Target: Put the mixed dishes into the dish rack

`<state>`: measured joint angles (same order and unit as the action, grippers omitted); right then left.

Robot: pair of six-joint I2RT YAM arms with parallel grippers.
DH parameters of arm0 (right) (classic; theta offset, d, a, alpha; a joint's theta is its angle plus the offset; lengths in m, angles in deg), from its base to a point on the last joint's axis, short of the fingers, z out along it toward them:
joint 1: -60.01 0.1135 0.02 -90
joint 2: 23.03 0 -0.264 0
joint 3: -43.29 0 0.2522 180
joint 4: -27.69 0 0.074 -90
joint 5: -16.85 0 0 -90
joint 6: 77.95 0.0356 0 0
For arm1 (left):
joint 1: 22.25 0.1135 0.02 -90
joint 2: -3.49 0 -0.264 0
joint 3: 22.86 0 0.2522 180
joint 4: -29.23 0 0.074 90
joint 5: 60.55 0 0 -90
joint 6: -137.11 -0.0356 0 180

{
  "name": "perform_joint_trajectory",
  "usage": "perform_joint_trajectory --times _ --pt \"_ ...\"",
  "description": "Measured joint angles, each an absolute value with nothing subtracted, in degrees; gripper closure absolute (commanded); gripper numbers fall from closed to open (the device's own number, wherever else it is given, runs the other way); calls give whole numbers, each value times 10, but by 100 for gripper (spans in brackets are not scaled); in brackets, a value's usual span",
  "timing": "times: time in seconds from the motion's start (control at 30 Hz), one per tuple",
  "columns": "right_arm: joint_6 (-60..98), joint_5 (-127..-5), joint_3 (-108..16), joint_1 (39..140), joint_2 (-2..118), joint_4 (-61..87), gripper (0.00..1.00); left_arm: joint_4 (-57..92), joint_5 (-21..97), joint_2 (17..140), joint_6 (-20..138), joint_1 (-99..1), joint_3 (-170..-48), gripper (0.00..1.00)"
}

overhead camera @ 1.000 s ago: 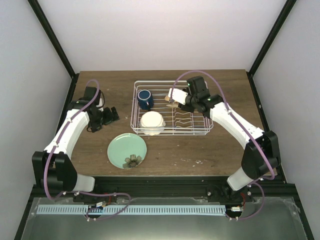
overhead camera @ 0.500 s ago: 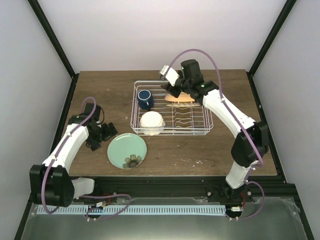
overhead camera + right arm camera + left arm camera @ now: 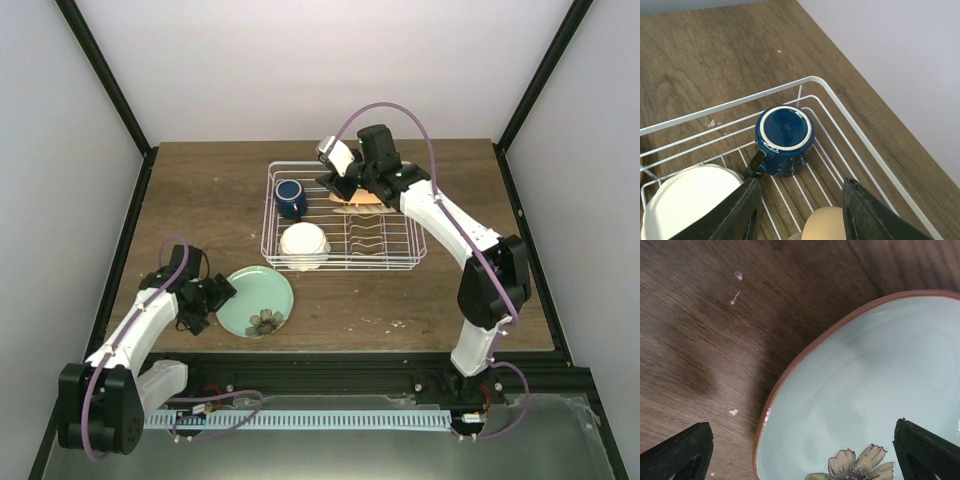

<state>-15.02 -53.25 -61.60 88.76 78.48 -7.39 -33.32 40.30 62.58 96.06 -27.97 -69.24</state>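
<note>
Dish rack (image 3: 345, 266) (image 3: 740, 101) stands on the wooden surface (image 3: 200, 190) towards the far side, right of centre. Four items lie inside it. The dark blue mug (image 3: 290, 197) (image 3: 784, 137) sits in the rear left corner with a round face up and its handle towards the white dish; whether that face is mouth or base cannot be told. The small white scalloped-edge dish (image 3: 303, 243) (image 3: 685, 200) sits in the front left corner, just beside the mug. The orange-yellow plate (image 3: 362, 198) (image 3: 824, 226) lies at the rear middle, largely covered from above by the right arm. The right pincer (image 3: 338, 186) (image 3: 801, 220) hangs over the rack's rear, partly spread. In the right wrist view the plate's rim shows between the fingers (image 3: 737, 215), with bare rack wire between it and the left-hand one, so no pinch is seen. The mint-green plate (image 3: 255, 300) (image 3: 880, 380) lies flat on the surface in front of the rack's left front corner, apart from it, with its dark flower mark (image 3: 265, 321) (image 3: 860, 467) at the near edge. The left pincer (image 3: 210, 298) (image 3: 800, 455) is at that plate's left rim, spread wide. One fingertip is over bare wood and the other over the glaze, with the brown rim running between them. Contact with the plate cannot be confirmed.
</note>
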Motion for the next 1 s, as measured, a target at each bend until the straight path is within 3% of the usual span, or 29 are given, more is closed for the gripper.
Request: perform_joint_trajectory --times 0.27,0.57,0.67,0.83,1.0 --pt "-139 -516 -613 888 785 -74 54 -245 422 614 958 -280 -625 2" --pt "-139 -513 -615 888 786 -75 54 -83 463 476 978 -278 -507 14" --pt "-139 -511 -617 888 788 -75 54 -52 468 420 993 -278 -468 25" --pt "-139 -508 -621 888 796 -75 54 -46 466 349 1019 -276 -425 60" --pt "-139 -508 -621 888 796 -76 54 -50 468 365 1037 -277 -427 83"
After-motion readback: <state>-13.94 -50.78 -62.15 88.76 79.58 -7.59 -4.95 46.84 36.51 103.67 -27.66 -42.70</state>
